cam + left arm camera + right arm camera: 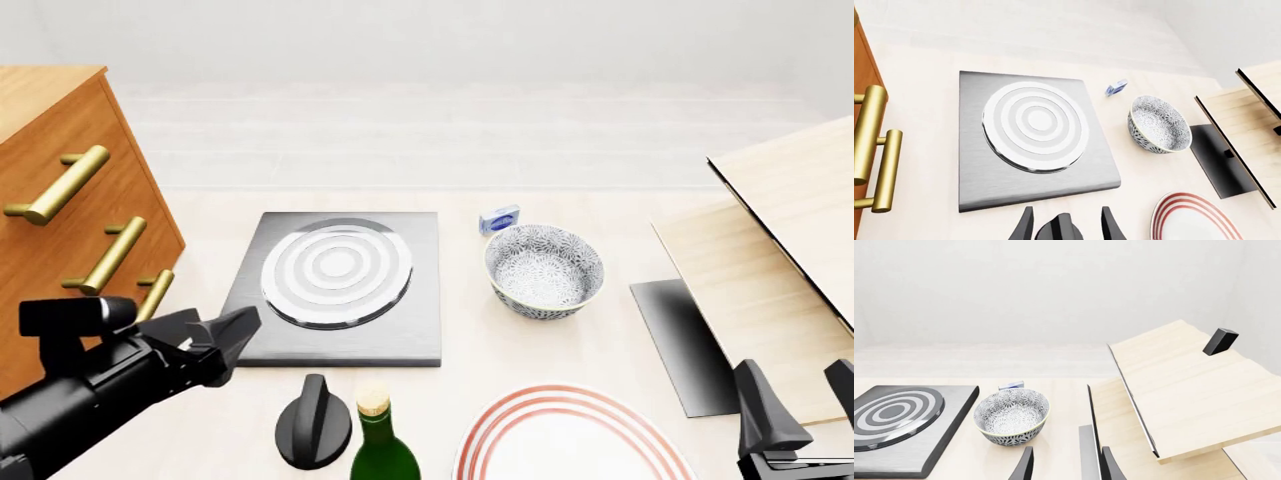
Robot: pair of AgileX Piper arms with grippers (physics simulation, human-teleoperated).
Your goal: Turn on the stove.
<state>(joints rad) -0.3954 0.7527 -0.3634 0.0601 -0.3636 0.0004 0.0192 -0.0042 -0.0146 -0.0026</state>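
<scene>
A green bottle (383, 440) crowds the knob (314, 422); both arms' jaws spread, holding nothing.

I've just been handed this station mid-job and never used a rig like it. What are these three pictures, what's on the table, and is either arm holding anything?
These are simulator renders of two robot arms at a table. One picture looks down from a fixed camera behind the arms; the other two come from cameras just behind each gripper.

On the table: the stove with silver rings, its separate black knob nearer the arms, a patterned bowl, a red-rimmed plate, a green bottle and a small blue item. A wooden drawer unit stands left, wooden panels right.

The left gripper hangs open around the knob without touching it. The right gripper is open and empty.
</scene>
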